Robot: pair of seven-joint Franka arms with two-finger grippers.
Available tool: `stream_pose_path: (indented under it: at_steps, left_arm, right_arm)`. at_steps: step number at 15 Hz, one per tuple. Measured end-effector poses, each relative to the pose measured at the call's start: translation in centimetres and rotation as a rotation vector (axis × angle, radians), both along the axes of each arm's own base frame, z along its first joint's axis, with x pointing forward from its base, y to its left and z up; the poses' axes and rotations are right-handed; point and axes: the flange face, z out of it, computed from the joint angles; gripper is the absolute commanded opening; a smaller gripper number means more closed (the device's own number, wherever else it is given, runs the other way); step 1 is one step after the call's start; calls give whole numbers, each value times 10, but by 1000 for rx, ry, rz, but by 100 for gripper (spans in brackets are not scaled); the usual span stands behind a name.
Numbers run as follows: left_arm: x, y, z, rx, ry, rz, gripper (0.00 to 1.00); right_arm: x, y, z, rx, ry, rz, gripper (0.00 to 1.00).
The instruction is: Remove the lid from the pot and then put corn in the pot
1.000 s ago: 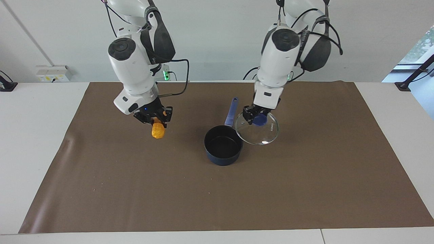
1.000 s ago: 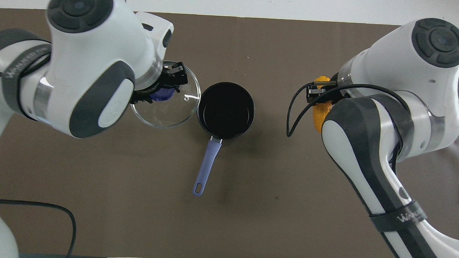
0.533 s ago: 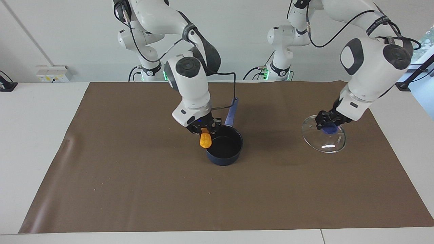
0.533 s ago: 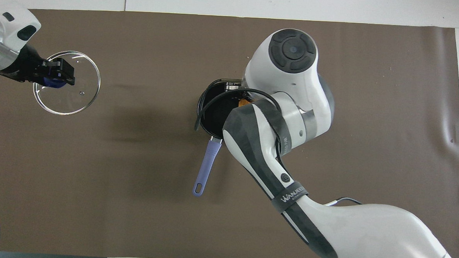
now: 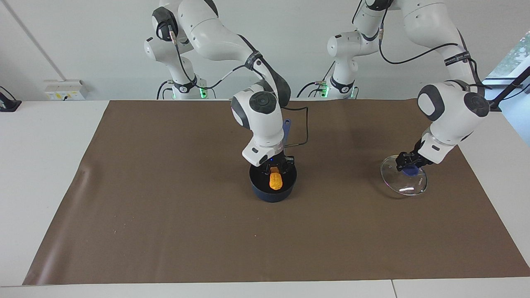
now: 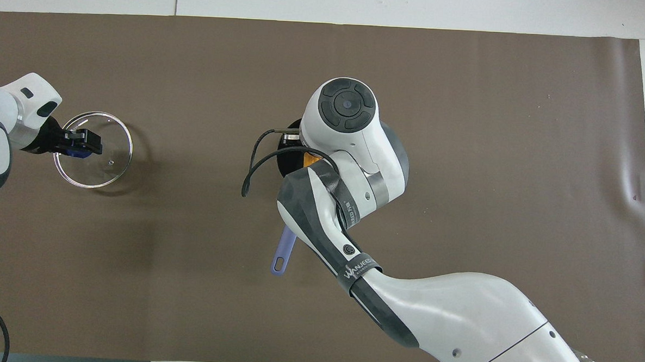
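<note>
Overhead view caught "WANJEE…" lettering on the right arm's dark strap (image 6: 358, 264), partly readable only. Brown mat (image 5: 165, 231) spread flat over a white table (image 5: 49, 165), pale wall and a socket box (image 5: 66, 90) at the robots' end. Right gripper (image 5: 275, 169) down at the mouth of the pot (image 5: 265, 194), clenched on the corn (image 5: 275, 181), cob hanging upright inside the rim. Blue handle (image 6: 284, 253) stuck out at six o'clock from under the arm, most of the pot hidden there. Left gripper (image 5: 408, 162) clamped on the blue knob of the lid (image 5: 408, 188), well apart from the pot toward the left arm's end, tilted, lower edge at the mat; touching or not, could not tell.
</note>
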Motion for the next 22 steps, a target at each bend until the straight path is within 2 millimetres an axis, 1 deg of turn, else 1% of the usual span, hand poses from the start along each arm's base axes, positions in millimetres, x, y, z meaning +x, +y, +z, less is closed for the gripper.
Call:
stream_pose_path:
  at_steps: [1, 3, 4, 5, 6, 7, 8, 9, 11, 12, 13, 14, 15, 16, 17, 18, 19, 20, 22]
  left_arm:
    - [-3, -2, -8, 0, -2, 11, 31]
    - [-10, -3, -22, 1, 3, 29, 31]
    - [-12, -4, -26, 1, 6, 34, 32]
    - [-13, -4, -27, 1, 6, 37, 38]
    - [-13, -4, -27, 1, 5, 38, 54]
    - [-14, -4, -27, 1, 4, 39, 83]
    - [-14, -4, -27, 1, 4, 40, 100]
    - [-14, -3, -27, 1, 4, 41, 100]
    - [-14, -2, -26, 1, 0, 42, 100]
    - [-14, -2, -23, 2, -3, 42, 100]
    - [-12, -3, -19, 2, -11, 38, 100]
    - [-10, -4, -13, 2, -21, 32, 100]
    - [-6, -5, -2, 2, -32, 22, 100]
    - [-1, -7, 14, 2, -40, 13, 100]
    - [6, -11, 34, 1, -47, 3, 100]
    - [12, -20, 56, 0, -54, -10, 100]
    - [17, -33, 76, -2, -61, -4, 100]
    - [19, -50, 94, -4, -68, 28, 100]
    - [20, -87, 122, 5, -73, 58, 100]
  right_arm:
    - [-1, -1, -3, -3, 4, 0, 0]
    - [-2, -2, -7, -5, 8, -1, 44]
    - [-2, -2, -8, -6, 9, -1, 67]
    - [-2, -2, -8, -6, 10, -2, 100]
    - [-2, -3, -8, -7, 10, -2, 100]
    - [-2, -3, -7, -7, 9, -2, 100]
    - [-2, -3, -5, -7, 5, -1, 100]
    - [-1, -4, -1, -10, -2, 0, 100]
    - [3, -11, 16, -21, -17, -3, 100]
    - [6, -20, 30, -35, -23, -8, 100]
    - [11, -35, 49, -58, -32, -17, 100]
    - [16, -56, 72, -78, -40, -26, 100]
    - [21, -86, 96, -92, -37, -21, 100]
    - [26, -121, 120, -101, -30, -7, 100]
    - [29, -160, 142, -109, -22, 7, 100]
    - [30, -198, 161, -116, -9, 11, 100]
    - [28, -227, 175, -122, 5, 6, 100]
    - [25, -252, 187, -125, 17, -2, 100]
    - [17, -291, 209, -130, 33, -18, 100]
